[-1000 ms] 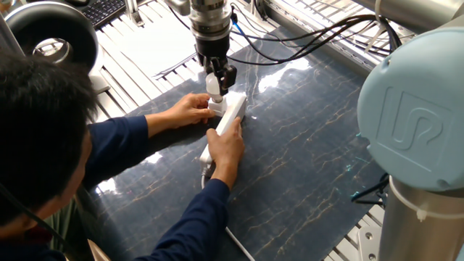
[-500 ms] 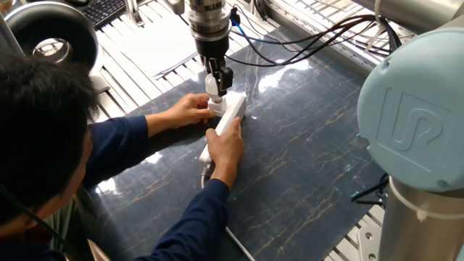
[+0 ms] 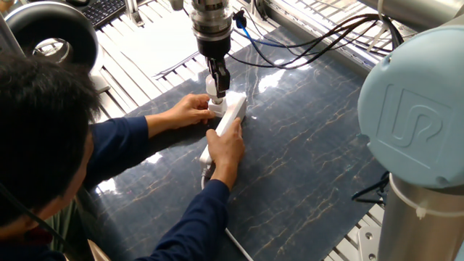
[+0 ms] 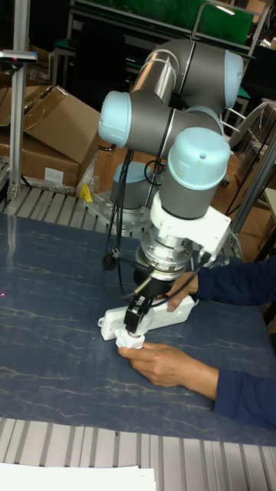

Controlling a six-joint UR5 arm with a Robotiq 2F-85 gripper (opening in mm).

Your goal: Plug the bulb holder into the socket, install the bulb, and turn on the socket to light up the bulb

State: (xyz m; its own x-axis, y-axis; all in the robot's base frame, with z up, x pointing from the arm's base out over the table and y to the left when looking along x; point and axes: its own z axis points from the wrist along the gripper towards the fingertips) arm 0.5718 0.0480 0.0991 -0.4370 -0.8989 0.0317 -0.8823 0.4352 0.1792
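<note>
**One bulb, one holder, one strip, two human hands at the socket**

There is one socket point(image 3: 229, 119), a long white strip lying on the dark marbled mat point(image 3: 312, 145). One bulb holder point(image 3: 216, 109) stands at the strip's far end, against its side toward the person. One bulb point(image 3: 212, 87) sits directly above that holder, pinched between the fingers of the single gripper point(image 3: 215, 81), which points straight down over the strip's far end. Whether the bulb's screw base is already inside the holder cannot be made out.

Two human hands are counted. One hand point(image 3: 190, 110) rests just beside the holder, on the side of the strip toward the person, fingers touching it. The other hand point(image 3: 226, 148) grips the strip's near part from above, but the near end shows just past it, with the cable leaving there.

In the tall fixed view the socket point(image 4: 146, 320) is mostly visible; the gripper point(image 4: 135, 328) covers only the part around the holder point(image 4: 126, 340), with a hand point(image 4: 165, 362) touching the holder from the front. The bulb shows there as a white globe beside the black fingers. The person's head fills the fixed view's near corner, cut off by the frame.
</note>
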